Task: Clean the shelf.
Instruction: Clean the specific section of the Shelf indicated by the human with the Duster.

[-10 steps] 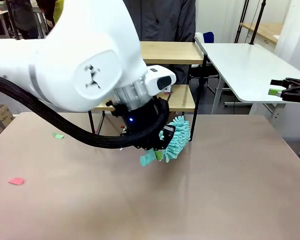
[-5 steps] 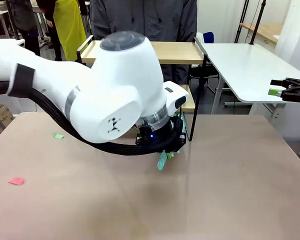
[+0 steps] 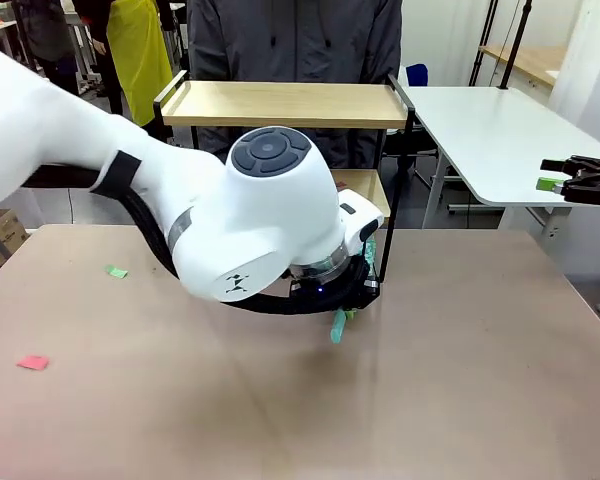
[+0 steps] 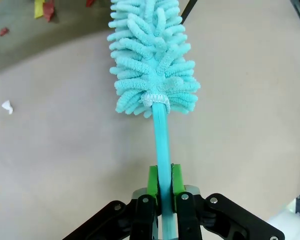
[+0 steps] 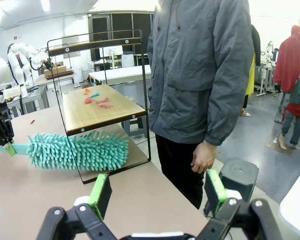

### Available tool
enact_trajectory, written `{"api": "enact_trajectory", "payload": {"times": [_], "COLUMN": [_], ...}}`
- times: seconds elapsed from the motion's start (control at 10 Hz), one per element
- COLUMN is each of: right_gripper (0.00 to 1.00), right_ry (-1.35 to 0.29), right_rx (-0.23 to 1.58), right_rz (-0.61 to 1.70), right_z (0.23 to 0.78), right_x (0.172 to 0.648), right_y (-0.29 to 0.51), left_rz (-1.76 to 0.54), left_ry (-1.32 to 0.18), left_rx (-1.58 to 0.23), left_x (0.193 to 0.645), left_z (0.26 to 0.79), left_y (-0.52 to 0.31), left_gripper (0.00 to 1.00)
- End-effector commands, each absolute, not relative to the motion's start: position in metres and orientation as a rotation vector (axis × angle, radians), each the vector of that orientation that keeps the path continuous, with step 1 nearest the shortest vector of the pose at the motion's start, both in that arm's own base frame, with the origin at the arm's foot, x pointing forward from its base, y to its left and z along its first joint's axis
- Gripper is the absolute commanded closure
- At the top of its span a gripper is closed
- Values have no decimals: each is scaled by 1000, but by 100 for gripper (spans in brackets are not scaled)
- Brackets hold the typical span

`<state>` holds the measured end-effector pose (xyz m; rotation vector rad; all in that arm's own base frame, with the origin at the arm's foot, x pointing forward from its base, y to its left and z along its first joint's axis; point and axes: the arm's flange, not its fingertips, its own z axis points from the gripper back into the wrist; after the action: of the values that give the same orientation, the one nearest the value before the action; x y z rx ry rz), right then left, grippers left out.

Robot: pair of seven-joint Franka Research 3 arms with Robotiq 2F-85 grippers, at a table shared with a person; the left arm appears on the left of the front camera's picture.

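While left gripper (image 4: 160, 182) pinches the teal duster (image 4: 151, 55) by its handle, shelf (image 3: 280, 103) stands just beyond, duster head at its lower board. Right gripper (image 5: 158, 191): spread, empty, well aside.

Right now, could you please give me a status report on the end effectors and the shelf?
Left end effector shut on duster handle. Right end effector open, empty. Shelf: scraps on lower board. Person close beside it.

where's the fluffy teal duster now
The left gripper holds the duster at the right wrist view's left, head over the table under the wooden shelf's lower board.
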<state>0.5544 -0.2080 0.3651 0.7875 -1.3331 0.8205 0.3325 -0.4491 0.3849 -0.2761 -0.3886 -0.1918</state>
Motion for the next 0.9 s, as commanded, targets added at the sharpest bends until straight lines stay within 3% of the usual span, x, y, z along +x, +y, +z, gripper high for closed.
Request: {"api": "enact_trajectory", "payload": {"times": [0.0, 0.8], "right_gripper": [0, 0], "right_ry": [-1327, -1327], "right_rx": [785, 785], "right_rz": [805, 805], "right_z": [371, 371], "right_x": [555, 555], "right_y": [-206, -206], "left_rz": [-125, -96], "left_ry": [-429, -378], "left_rx": [-278, -244], "left_x": [336, 337], "left_z": [368, 351], "left_y": [-473, -460], "left_gripper": [87, 87]}}
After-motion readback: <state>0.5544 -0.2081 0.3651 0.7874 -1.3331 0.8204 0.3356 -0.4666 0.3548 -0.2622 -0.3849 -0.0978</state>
